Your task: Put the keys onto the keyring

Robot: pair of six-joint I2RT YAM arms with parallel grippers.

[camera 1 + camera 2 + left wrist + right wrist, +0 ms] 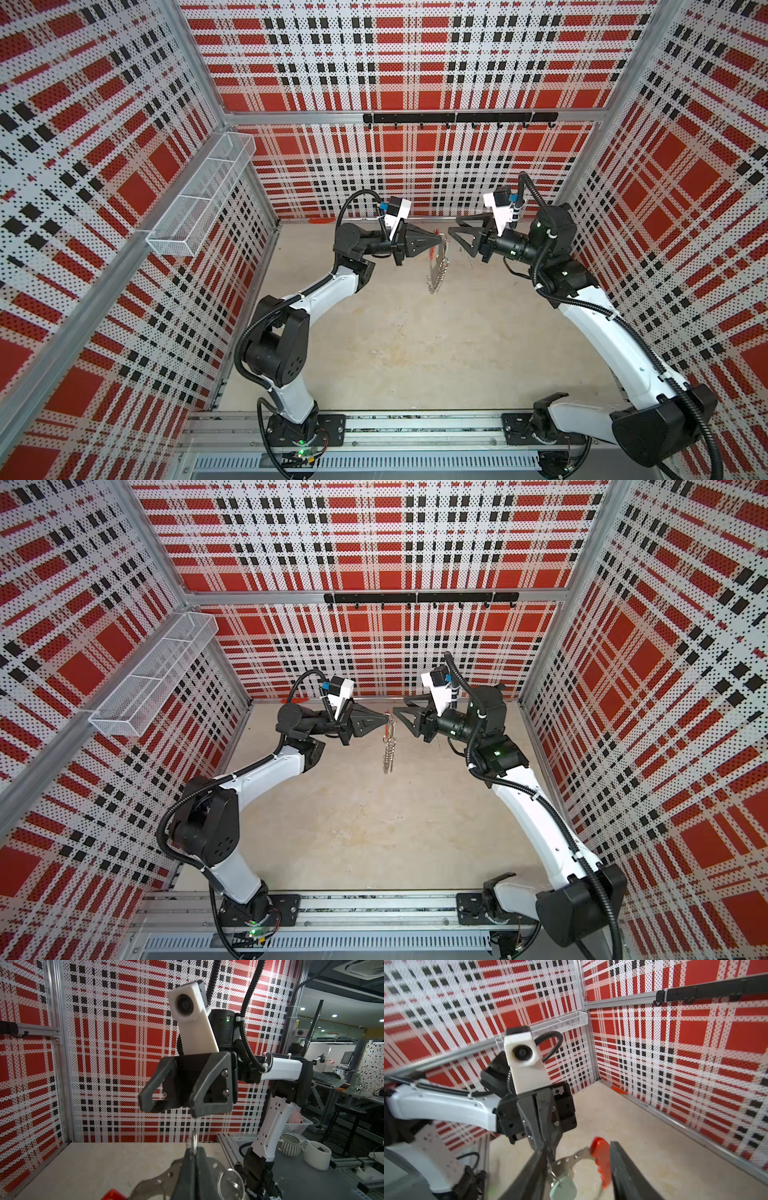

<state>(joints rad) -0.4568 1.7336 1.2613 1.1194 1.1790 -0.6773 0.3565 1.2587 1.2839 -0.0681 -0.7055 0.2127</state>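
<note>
**Keyring hangs between two grippers above bare surface**

Nearest, a metal rail [415, 428] edges the surface [415, 353], which runs bare and beige between the two arms out to the plaid walls [83, 249] left and right.

Farther in, held above the surface, the keyring [437, 266] hangs from the left gripper [439, 240], whose jaws are clamped together on its top. Its long axis points straight down, and both top views see it nearly edge-on. The red section [601, 1159] is up near the grip and the wire loops [388, 758] are towards the low end.

The keys [563, 1187], marked by a pale teal tag, dangle just below the left gripper's tips beside the hoop. Whether they are threaded on cannot be told.

The right gripper [454, 227] faces in from the right with its jaws apart, holding nothing, its tips just beside the keyring's top.

A wire basket [199, 195] juts from the left wall, and a hook rail [457, 117] crosses the far wall.
</note>
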